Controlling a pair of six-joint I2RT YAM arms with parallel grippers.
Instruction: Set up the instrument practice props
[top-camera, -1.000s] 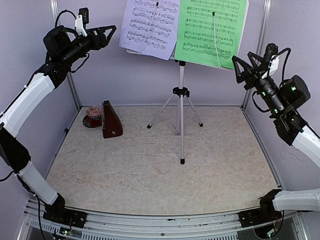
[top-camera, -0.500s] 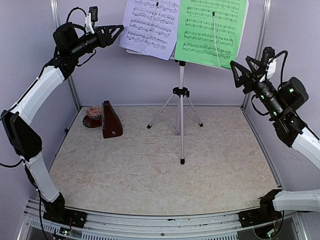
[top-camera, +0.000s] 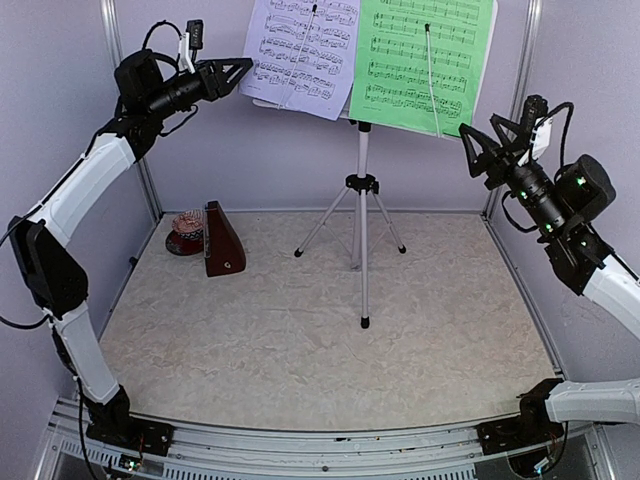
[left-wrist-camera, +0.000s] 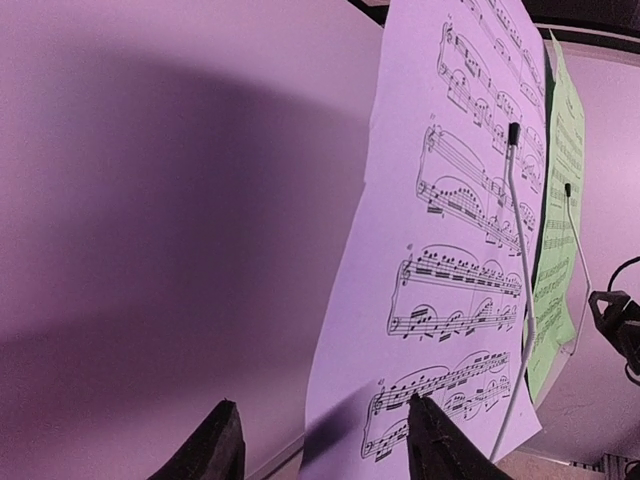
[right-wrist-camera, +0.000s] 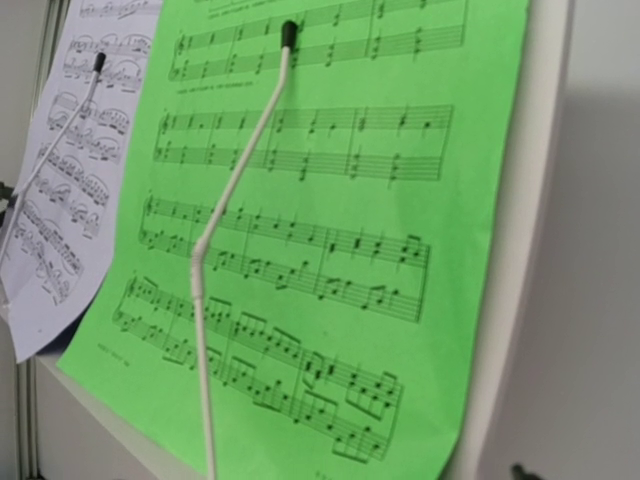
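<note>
Nearly done, I judge | stand (top-camera: 363, 200), lavender sheet (top-camera: 300, 50), green sheet (top-camera: 420, 60) up by far edge | metronome (top-camera: 222, 242) far-left corner | my left tool (top-camera: 243, 72), right tool (top-camera: 468, 150) both open

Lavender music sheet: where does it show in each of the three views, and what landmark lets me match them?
Top external: lavender music sheet at top centre, just left of the green music sheet.
Left wrist: lavender music sheet fills the centre and right, seen at a steep angle from its left side.
Right wrist: lavender music sheet at the far left edge, partly cut off.
Shared landmark: the green music sheet lies right beside it in every view.
</note>
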